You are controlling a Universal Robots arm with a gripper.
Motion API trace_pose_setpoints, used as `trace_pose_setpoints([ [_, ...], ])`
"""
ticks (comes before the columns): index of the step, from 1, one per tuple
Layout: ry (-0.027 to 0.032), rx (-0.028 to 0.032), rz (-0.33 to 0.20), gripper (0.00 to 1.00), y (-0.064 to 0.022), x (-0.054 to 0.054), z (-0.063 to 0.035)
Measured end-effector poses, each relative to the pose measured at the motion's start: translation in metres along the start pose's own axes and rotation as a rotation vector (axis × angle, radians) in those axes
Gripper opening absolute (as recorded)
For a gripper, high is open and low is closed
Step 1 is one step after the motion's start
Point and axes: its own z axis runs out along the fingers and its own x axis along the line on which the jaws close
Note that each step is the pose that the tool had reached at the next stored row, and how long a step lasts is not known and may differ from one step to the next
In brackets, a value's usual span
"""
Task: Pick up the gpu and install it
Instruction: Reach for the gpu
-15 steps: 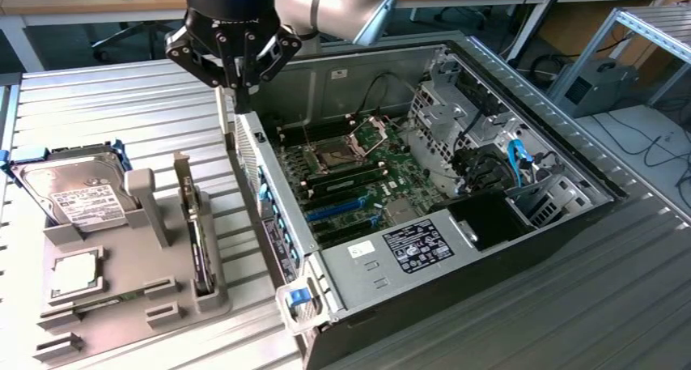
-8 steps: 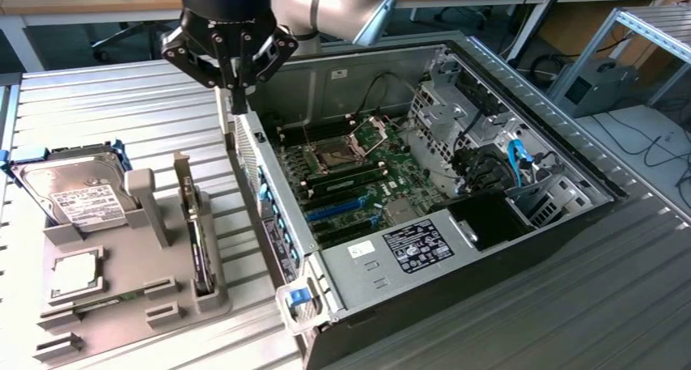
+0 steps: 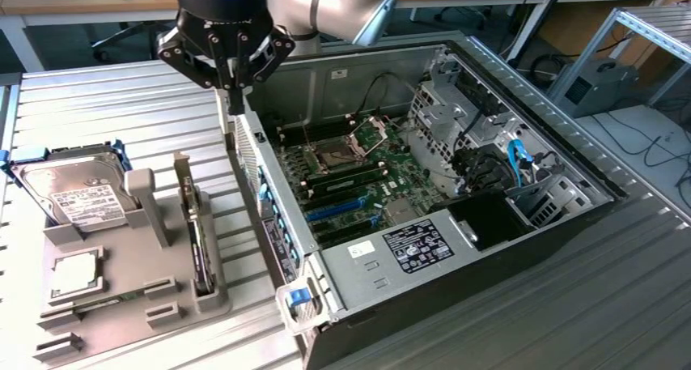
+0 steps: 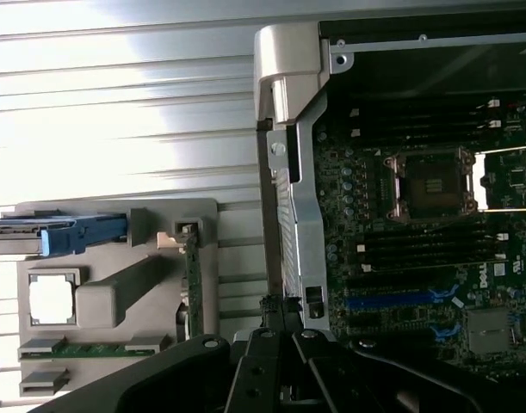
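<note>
Grey holder (image 3: 119,305) sits nearest, with a CPU chip (image 3: 74,274) lying flat and a hard drive (image 3: 76,196) propped up behind it. The gpu (image 3: 194,232) stands on edge in the holder's slot on the side toward the PC case (image 3: 324,78), untouched. Its long axis runs near-to-far, roughly parallel to the case wall. The silver bracket end looks to point away, toward the arm, but that's hard to confirm. Farther back the gripper (image 3: 235,107) hangs above the case's wall on the exterior view's left, past the card's far end and apart from it. Jaws are pinched together, nothing in them. Step as judged: approach, pick not started. A grasp would need the jaws spread and set across the card's thin top edge.
</note>
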Motion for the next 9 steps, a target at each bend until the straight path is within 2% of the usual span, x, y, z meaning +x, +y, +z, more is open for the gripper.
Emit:
trace_pose_setpoints([
  [9,0.0000,0.0001,0.000,0.11,-0.0003,0.0044,-0.0001],
])
